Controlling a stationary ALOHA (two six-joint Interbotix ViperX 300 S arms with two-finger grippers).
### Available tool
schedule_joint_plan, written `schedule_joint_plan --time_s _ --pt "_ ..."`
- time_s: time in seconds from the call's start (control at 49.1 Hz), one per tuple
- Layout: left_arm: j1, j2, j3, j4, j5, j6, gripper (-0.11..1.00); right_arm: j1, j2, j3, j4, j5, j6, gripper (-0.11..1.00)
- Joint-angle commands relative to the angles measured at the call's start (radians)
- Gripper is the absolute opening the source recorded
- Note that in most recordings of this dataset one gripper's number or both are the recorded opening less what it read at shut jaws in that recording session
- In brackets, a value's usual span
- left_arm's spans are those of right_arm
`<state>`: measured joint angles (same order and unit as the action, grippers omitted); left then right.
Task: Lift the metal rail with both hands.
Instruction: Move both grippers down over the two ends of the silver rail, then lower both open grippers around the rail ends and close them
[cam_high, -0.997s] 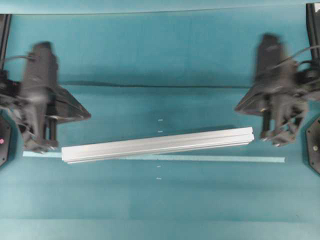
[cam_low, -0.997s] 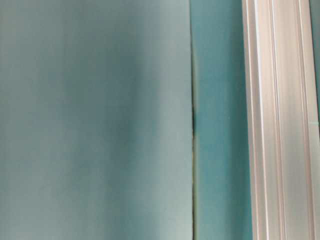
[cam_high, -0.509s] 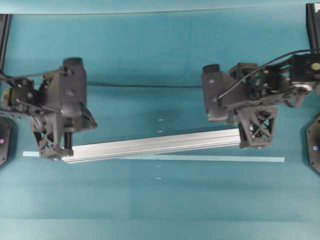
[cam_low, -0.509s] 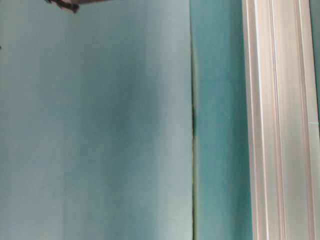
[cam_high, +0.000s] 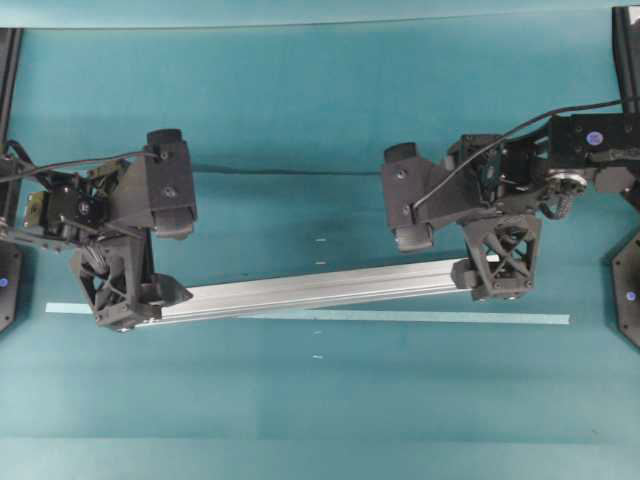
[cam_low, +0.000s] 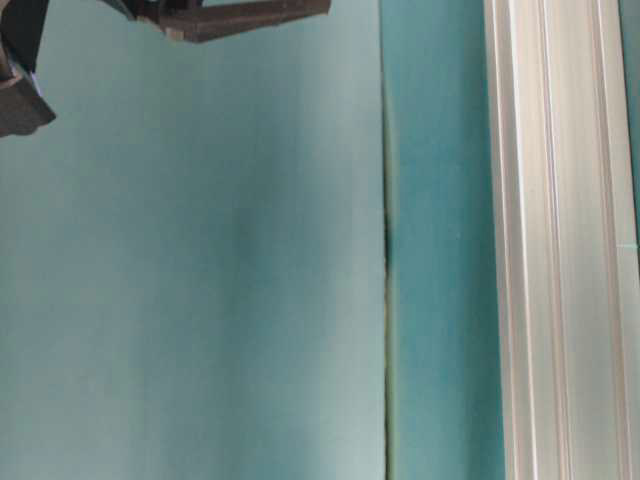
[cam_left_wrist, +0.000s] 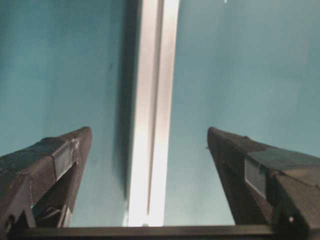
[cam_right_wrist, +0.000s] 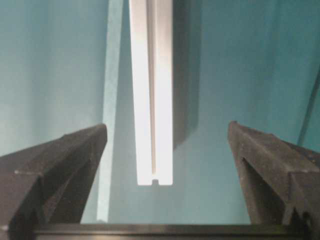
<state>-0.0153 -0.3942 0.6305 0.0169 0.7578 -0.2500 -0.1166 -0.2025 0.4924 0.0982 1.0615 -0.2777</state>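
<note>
since a second ago we have swung both arms in over the metal rail, lying slightly askew on the table. left end effector and right end effector gape, straddling its ends. uneven closing could skew it.

Even, bright light fills the overhead view. Glare whitens the metal rail in both wrist views. The table-level view is reasonably sharp.
</note>
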Motion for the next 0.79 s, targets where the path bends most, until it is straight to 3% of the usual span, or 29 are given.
schedule_joint_plan --time_s 0.0,0.326,0.773 --pt "-0.003 -0.003 -0.018 0.003 0.0 0.0 0.99 0.003 -0.002 -0.011 0.0 -0.002 -0.002 1.0" --pt "-0.005 0.054 -0.043 0.003 0.031 -0.077 0.98 0.0 0.014 0.023 0.0 -0.026 -0.005 1.0" --pt "-0.012 0.186 -0.038 0.003 0.026 -0.083 0.98 -0.003 0.049 0.101 0.0 -0.112 -0.011 1.0"
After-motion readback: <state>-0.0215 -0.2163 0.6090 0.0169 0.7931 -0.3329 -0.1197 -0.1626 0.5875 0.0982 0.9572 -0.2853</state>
